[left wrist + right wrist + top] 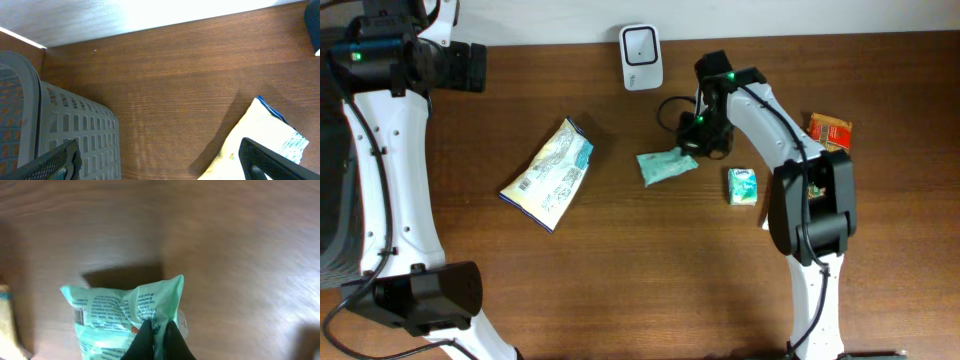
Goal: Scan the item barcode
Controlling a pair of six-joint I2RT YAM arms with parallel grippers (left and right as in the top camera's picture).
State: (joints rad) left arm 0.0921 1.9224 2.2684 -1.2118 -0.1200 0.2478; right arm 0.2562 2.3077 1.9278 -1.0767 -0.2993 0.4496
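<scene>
One thin edge of the green packet (115, 310) is pinched between the right fingers (175, 345), which are shut tight on crinkled film at the lower centre of the right wrist view. In the overhead view the packet lies on the bench (650, 280) at centre, just below the scanner (641, 57) at top centre. A slip is judged the main risk: so little film is caught that the packet may be pulled free when lifted. A dangling packet may also twist, so the barcode may be turned away from the scanner. A black cable (670, 108) lies just beside the right fingers and could be snagged on the way up. The left fingers (260, 155) are spread wide with nothing held, near the basket (75, 125) at upper left, so no help is given.
</scene>
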